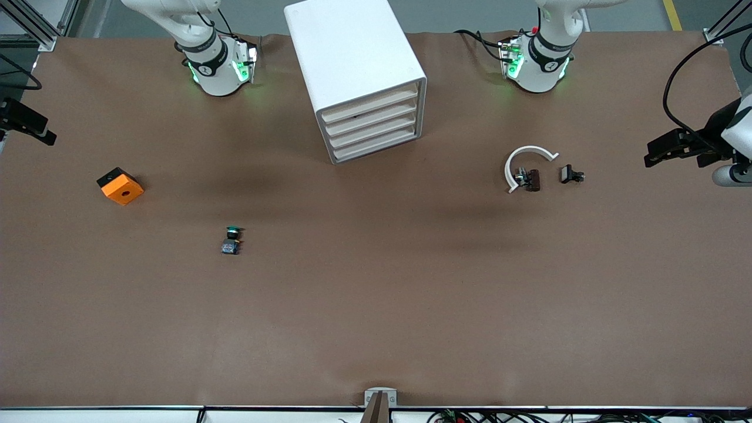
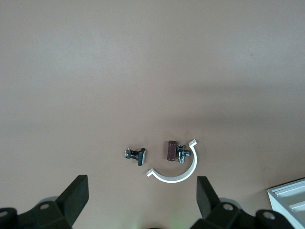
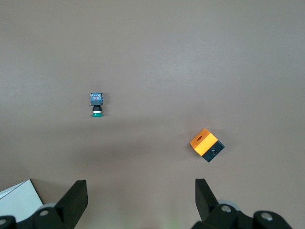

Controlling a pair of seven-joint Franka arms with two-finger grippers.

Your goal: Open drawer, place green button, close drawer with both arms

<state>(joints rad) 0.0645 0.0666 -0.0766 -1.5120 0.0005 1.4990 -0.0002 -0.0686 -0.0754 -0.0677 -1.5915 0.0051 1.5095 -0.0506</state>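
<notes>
The white cabinet (image 1: 352,64) stands between the two arm bases, and all its cream drawer fronts (image 1: 373,126) are pushed in; a corner of it shows in each wrist view (image 2: 288,200) (image 3: 16,198). The button (image 1: 232,239) (image 3: 97,105), with green cap and bluish base, lies on the brown table toward the right arm's end, nearer to the front camera than the cabinet. My right gripper (image 3: 140,191) hangs open high over the table, well short of the button and holding nothing. My left gripper (image 2: 142,191) is likewise open and empty, high over the table well away from a white curved strip (image 2: 174,174).
An orange block (image 1: 120,185) (image 3: 206,144) with a black face lies near the right arm's end. The white curved strip (image 1: 526,164) with small black parts (image 1: 571,174) (image 2: 136,155) lies toward the left arm's end. A black device (image 1: 681,147) juts in at the table's edge.
</notes>
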